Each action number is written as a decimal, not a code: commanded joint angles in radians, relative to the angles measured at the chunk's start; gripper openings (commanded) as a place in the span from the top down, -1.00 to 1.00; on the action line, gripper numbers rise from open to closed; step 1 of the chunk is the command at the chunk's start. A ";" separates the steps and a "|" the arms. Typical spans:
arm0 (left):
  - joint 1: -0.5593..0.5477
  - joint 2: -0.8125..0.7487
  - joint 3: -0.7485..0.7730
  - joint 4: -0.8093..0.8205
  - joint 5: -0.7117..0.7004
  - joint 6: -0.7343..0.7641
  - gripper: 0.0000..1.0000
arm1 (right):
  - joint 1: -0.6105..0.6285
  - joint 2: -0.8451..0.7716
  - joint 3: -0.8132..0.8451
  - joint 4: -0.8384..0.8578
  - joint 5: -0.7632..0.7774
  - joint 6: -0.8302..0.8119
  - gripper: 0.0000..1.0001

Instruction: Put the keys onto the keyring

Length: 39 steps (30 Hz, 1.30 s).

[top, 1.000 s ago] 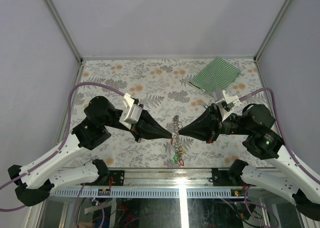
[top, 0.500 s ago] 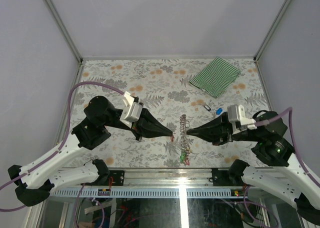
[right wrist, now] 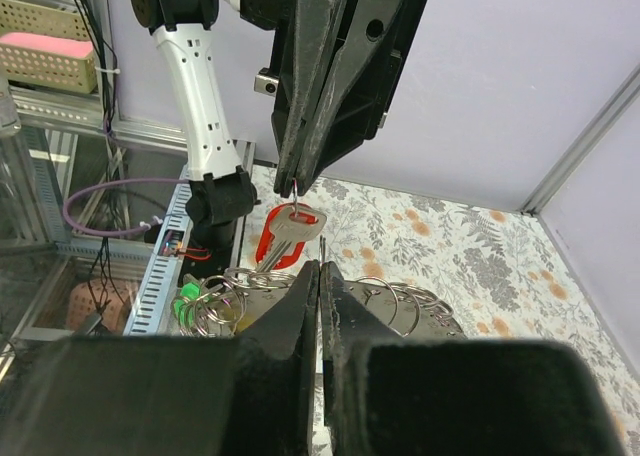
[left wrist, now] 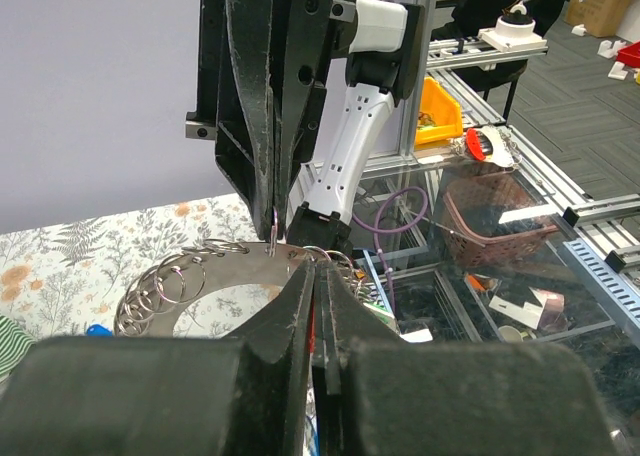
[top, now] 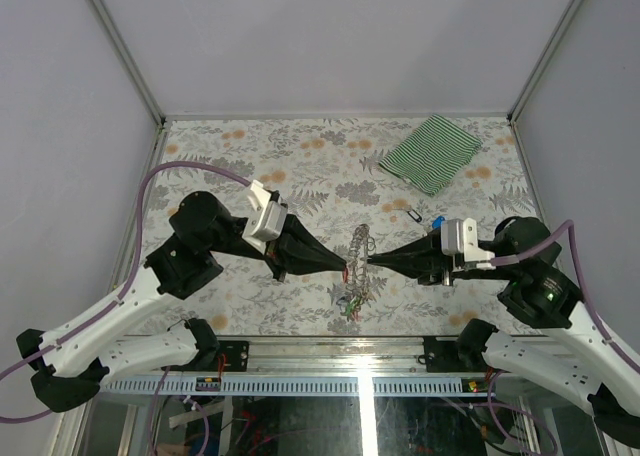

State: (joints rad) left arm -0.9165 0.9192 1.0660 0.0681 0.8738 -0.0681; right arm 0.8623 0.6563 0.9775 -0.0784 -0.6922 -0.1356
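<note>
The left gripper (top: 346,271) is pinching the red-tagged key (right wrist: 285,234). Facing it, the right gripper (top: 373,266) is clamping the keyring (top: 360,244). The keys (top: 352,314) dangling below both fingertips are too small to tell apart.

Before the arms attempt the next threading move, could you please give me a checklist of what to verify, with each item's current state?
1. Left tool grips the red-tagged silver key: ok, shut on its top loop.
2. Right tool holds the large grey coiled metal keyring: ok, shut on a loop at its rim.
3. Key loop lined up with an opening in the keyring: cannot tell, too fine to see.
4. Tools apart from each other: ok, tips close but not touching in the top view.
5. All keys gathered: not ok, a blue-tagged key and a black-tagged key lie loose on the floral table.
</note>
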 commanded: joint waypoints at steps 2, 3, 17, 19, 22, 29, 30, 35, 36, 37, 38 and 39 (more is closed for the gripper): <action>-0.004 0.004 0.033 0.049 -0.021 -0.020 1.00 | 0.001 -0.013 0.011 0.107 0.001 -0.071 1.00; -0.004 0.005 0.032 0.050 -0.023 -0.021 1.00 | 0.001 -0.014 0.005 0.116 0.001 -0.080 1.00; -0.004 0.011 0.035 0.057 -0.038 -0.035 1.00 | 0.001 -0.017 -0.028 0.153 -0.045 -0.179 1.00; -0.005 0.013 0.034 0.057 -0.039 -0.035 1.00 | 0.001 -0.012 -0.028 0.159 -0.052 -0.177 1.00; -0.004 0.015 0.035 0.059 -0.040 -0.035 1.00 | 0.001 -0.009 -0.028 0.169 -0.062 -0.174 1.00; -0.004 0.021 0.038 0.061 -0.038 -0.038 1.00 | 0.000 -0.003 -0.028 0.183 -0.065 -0.173 1.00; -0.005 0.021 0.038 0.061 -0.037 -0.038 1.00 | 0.001 -0.003 -0.028 0.183 -0.069 -0.172 1.00; -0.004 0.019 0.041 0.060 -0.042 -0.038 1.00 | 0.001 -0.010 -0.031 0.168 -0.083 -0.185 1.00; -0.004 0.017 0.041 0.060 -0.044 -0.035 1.00 | 0.001 -0.013 -0.031 0.161 -0.084 -0.191 1.00; -0.004 0.017 0.042 0.059 -0.046 -0.034 1.00 | 0.001 -0.015 -0.031 0.156 -0.086 -0.196 1.00; -0.004 0.015 0.044 0.057 -0.047 -0.032 1.00 | 0.001 -0.017 -0.031 0.154 -0.088 -0.199 1.00; -0.004 0.014 0.044 0.057 -0.047 -0.032 1.00 | 0.000 -0.020 -0.031 0.152 -0.089 -0.201 1.00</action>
State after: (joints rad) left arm -0.9165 0.9417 1.0702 0.0711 0.8444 -0.0971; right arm 0.8623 0.6540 0.9371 0.0044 -0.7547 -0.3069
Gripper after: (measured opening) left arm 0.009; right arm 0.010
